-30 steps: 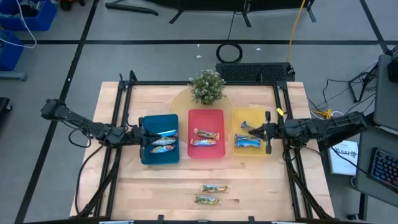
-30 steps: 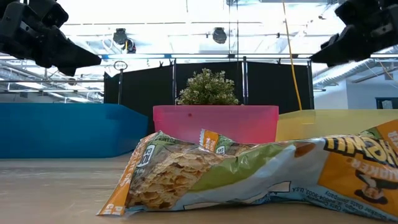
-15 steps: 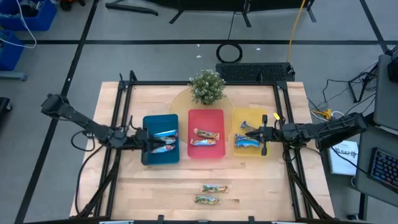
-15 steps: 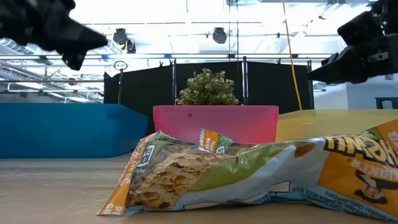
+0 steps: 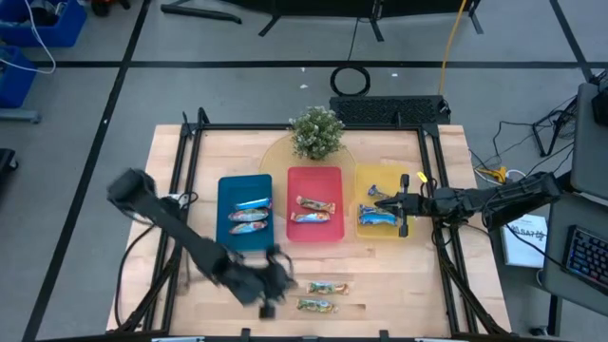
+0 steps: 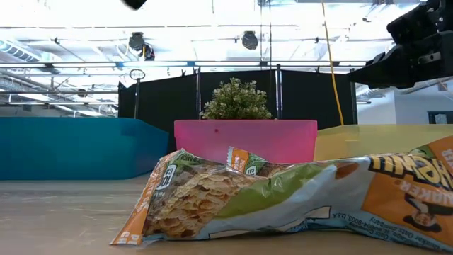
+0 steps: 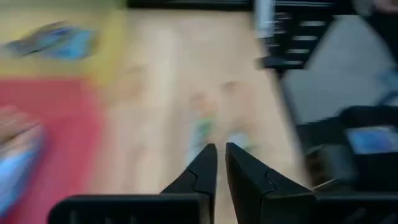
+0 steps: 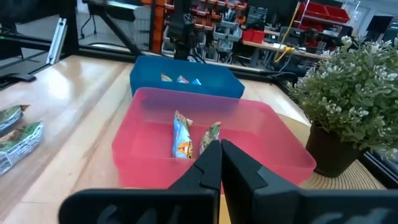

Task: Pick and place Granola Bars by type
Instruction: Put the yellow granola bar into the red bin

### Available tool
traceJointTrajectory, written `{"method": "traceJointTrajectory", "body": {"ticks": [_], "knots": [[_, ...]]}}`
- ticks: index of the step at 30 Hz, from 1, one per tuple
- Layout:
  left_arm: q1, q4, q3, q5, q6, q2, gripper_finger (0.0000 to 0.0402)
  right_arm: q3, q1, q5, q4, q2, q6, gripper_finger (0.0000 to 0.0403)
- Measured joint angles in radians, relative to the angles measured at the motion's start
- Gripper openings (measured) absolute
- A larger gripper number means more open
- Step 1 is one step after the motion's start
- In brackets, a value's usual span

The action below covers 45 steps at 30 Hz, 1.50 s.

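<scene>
High view: two bars (image 5: 323, 295) loose (perhaps tan).

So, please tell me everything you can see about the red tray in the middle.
The red tray is a rectangular, shallow bin of pink-red, slightly translucent-looking plastic with rounded corners. It sits flat on the wooden table, between the blue tray and the yellow tray, just in front of the potted plant. Two wrapped granola bars lie inside on its floor, side by side. No gripper touches it.
</scene>
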Motion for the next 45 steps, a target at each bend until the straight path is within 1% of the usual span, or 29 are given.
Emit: {"method": "traceJointTrajectory", "body": {"ticks": [2,4,7,9,11,15,18,20,22,25,29,33,38,45], "knots": [[-0.012,-0.009,0.121,0.026,0.033,0.106,0.0042,0.000,0.000,-0.015,0.000,0.000,0.002,0.0001],[-0.023,-0.040,0.237,0.049,0.022,0.201,0.0042,0.000,0.000,-0.061,0.000,0.000,0.003,0.0001],[-0.028,-0.149,0.397,0.100,0.004,0.326,0.0055,0.000,0.000,-0.141,-0.001,0.000,0.003,0.0001],[-0.029,-0.198,0.479,0.102,-0.043,0.392,0.0076,0.000,0.000,-0.160,-0.001,0.000,0.003,0.0001],[-0.025,-0.198,0.542,0.101,-0.083,0.445,0.0105,0.000,0.000,-0.156,-0.001,0.000,0.003,0.0001],[-0.012,-0.228,0.614,0.114,-0.103,0.521,0.0175,0.000,0.000,-0.156,-0.001,0.000,-0.020,0.0000],[-0.003,-0.294,0.621,0.121,-0.163,0.545,0.0223,0.000,0.000,-0.156,-0.002,0.000,-0.027,0.0000],[0.003,-0.336,0.621,0.158,-0.218,0.549,0.0249,0.000,0.000,-0.156,-0.009,0.000,-0.032,0.0000],[0.007,-0.370,0.621,0.189,-0.250,0.550,0.0268,0.000,0.000,-0.156,-0.018,0.000,-0.043,0.0000],[0.007,-0.376,0.615,0.194,-0.280,0.557,0.0284,0.000,0.000,-0.156,-0.023,0.000,-0.045,0.0000],[0.004,-0.374,0.602,0.210,-0.315,0.557,0.0288,0.000,0.000,-0.156,-0.022,0.000,-0.049,0.0000],[-0.002,-0.378,0.559,0.210,-0.337,0.557,0.0279,0.000,0.000,-0.156,-0.022,0.000,-0.055,0.0000],[0.001,-0.358,0.503,0.191,-0.336,0.557,0.0268,0.000,0.000,-0.157,-0.021,0.000,-0.075,0.0000],[0.008,-0.296,0.433,0.181,-0.304,0.553,0.0264,0.000,0.000,-0.156,-0.019,0.000,-0.074,0.0000]]}}
